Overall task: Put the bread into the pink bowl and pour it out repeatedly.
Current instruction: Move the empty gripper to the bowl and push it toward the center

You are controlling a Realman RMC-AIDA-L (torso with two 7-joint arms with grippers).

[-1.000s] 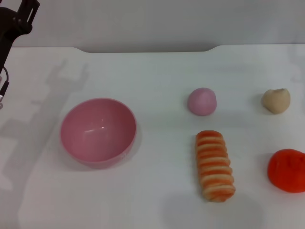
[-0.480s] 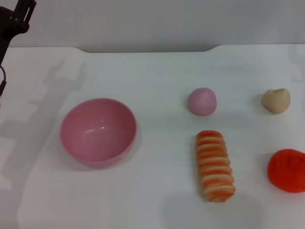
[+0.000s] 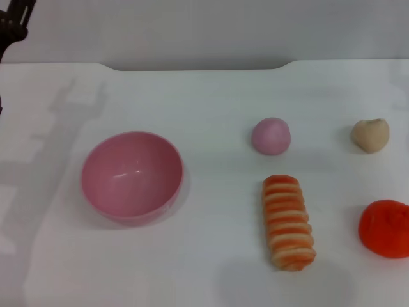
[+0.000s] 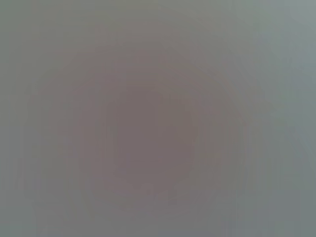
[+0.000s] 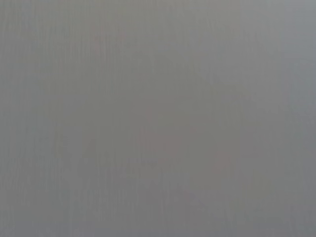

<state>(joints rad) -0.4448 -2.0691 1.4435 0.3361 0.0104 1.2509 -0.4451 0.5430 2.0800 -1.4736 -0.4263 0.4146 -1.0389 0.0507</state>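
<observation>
Bread flat on the white bench, stripes up, well right of the bowl, which sits upright and empty. Left hand barely visible at far left corner, finger state impossible to tell. Right hand unseen.

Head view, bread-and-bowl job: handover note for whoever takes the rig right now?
Left claw: only a dark part shows at the far left corner of the head view, away from everything; open or shut not visible.
Right claw: not in view.
Bread: lying flat on the white table, striped side up, right of the pink bowl and apart from it.
Pink bowl: upright, empty.
Done: nothing visible.
Left: pick up the bread, put it in the bowl, pour it out, repeat.
</observation>
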